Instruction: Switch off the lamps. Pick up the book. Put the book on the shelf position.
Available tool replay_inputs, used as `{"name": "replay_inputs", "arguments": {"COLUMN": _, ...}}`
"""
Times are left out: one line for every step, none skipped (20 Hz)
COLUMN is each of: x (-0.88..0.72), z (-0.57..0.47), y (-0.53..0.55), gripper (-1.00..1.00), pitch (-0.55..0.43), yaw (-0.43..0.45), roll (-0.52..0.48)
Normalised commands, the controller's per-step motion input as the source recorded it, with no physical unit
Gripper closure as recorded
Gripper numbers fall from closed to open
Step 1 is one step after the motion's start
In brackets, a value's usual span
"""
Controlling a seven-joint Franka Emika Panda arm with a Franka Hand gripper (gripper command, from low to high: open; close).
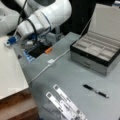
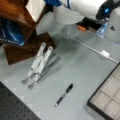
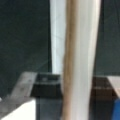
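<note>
Close to our wrist view the book (image 3: 75,50) stands edge-on, upright, white book (image 1: 10,67) held up in our gripper, grey case (image 1: 96,51) compartments empty, worktop (image 1: 75,72) centre open.

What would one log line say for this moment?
book: held upright | gripper: holding book | arm: above table's far edge | pen: on table
</note>
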Motion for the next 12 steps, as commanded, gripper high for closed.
{"name": "replay_inputs", "arguments": {"x": -0.15, "z": 0.03, "y": -0.20, "gripper": -1.00, "pitch": 0.026, "yaw": 0.227, "roll": 0.001}}
{"name": "replay_inputs", "arguments": {"x": -0.14, "z": 0.02, "y": -0.18, "gripper": -1.00, "pitch": 0.017, "yaw": 0.232, "roll": -0.025}}
{"name": "replay_inputs", "arguments": {"x": -0.13, "z": 0.03, "y": -0.17, "gripper": -1.00, "pitch": 0.013, "yaw": 0.231, "roll": -0.017}}
{"name": "replay_inputs", "arguments": {"x": -0.12, "z": 0.03, "y": -0.17, "gripper": -1.00, "pitch": 0.014, "yaw": 0.231, "roll": 0.004}}
{"name": "replay_inputs", "arguments": {"x": -0.11, "z": 0.03, "y": -0.17, "gripper": -1.00, "pitch": 0.015, "yaw": 0.232, "roll": 0.006}}
{"name": "replay_inputs", "arguments": {"x": -0.10, "z": 0.04, "y": -0.16, "gripper": -1.00, "pitch": 0.023, "yaw": 0.230, "roll": 0.009}}
{"name": "replay_inputs", "arguments": {"x": -0.09, "z": 0.05, "y": -0.16, "gripper": -1.00, "pitch": 0.025, "yaw": 0.225, "roll": 0.012}}
{"name": "replay_inputs", "arguments": {"x": -0.07, "z": 0.06, "y": -0.15, "gripper": -1.00, "pitch": 0.027, "yaw": 0.223, "roll": 0.019}}
{"name": "replay_inputs", "arguments": {"x": -0.07, "z": 0.06, "y": -0.15, "gripper": -1.00, "pitch": 0.028, "yaw": 0.221, "roll": 0.018}}
{"name": "replay_inputs", "arguments": {"x": -0.05, "z": 0.07, "y": -0.14, "gripper": -1.00, "pitch": 0.029, "yaw": 0.219, "roll": 0.032}}
{"name": "replay_inputs", "arguments": {"x": -0.05, "z": 0.07, "y": -0.13, "gripper": -1.00, "pitch": 0.029, "yaw": 0.219, "roll": 0.035}}
{"name": "replay_inputs", "arguments": {"x": -0.05, "z": 0.08, "y": -0.12, "gripper": -1.00, "pitch": 0.031, "yaw": 0.216, "roll": 0.032}}
